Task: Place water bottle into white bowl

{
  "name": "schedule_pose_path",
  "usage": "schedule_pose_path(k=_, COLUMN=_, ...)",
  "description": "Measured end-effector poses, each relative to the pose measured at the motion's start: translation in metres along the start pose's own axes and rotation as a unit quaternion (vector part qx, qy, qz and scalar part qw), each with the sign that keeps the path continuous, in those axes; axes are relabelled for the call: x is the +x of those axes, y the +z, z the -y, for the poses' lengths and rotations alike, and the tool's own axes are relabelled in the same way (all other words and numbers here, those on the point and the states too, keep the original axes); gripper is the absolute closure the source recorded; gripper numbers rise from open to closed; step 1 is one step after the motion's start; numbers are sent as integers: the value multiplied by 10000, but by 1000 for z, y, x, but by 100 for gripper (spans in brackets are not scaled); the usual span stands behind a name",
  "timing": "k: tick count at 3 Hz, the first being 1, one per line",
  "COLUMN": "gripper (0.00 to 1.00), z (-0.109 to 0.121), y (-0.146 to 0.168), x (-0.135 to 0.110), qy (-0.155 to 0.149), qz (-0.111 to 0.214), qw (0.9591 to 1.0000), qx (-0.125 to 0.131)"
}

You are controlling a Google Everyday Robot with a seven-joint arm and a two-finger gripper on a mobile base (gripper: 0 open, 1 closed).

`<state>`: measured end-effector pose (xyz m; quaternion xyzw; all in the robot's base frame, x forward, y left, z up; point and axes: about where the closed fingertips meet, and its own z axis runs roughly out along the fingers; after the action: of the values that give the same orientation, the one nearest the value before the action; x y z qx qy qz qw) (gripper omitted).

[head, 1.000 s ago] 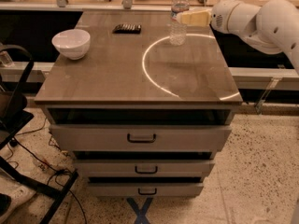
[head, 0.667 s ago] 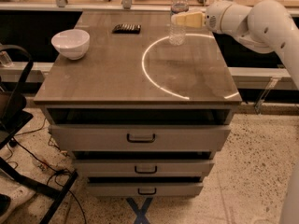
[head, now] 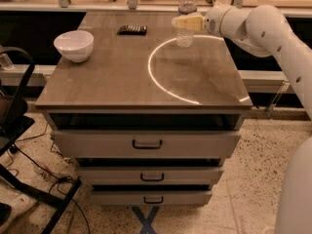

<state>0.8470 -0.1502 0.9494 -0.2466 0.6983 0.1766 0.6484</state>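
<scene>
The water bottle, clear with a white cap, stands upright at the far right of the cabinet top. My gripper reaches in from the right at the bottle's mid-height, and its tan tip crosses in front of the bottle body. The bottle's base still rests on the top. The white bowl sits empty near the far left corner, well apart from the bottle and the gripper.
A flat dark rectangular object lies at the back between bowl and bottle. A bright ring of light marks the surface. A drawer stands pulled out below. A black chair frame is at left, and a counter edge runs behind.
My gripper has moved left, from partly across the bottle's front to fully across it. The bottle and the bowl have not moved.
</scene>
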Motion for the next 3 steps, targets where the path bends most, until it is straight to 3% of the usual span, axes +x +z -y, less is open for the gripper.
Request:
schedule_pose_path(k=1, gripper=0, z=-3, y=15, x=4, qy=148, qz=131, qw=9998, qx=-64)
schedule_pose_path(k=2, gripper=24, z=-10, y=29, x=12, qy=265, qz=320, qw=9991, qx=-106)
schedule_pose_path(k=3, gripper=55, z=-15, y=37, x=18, qy=330, qz=429, qw=9984, qx=-145)
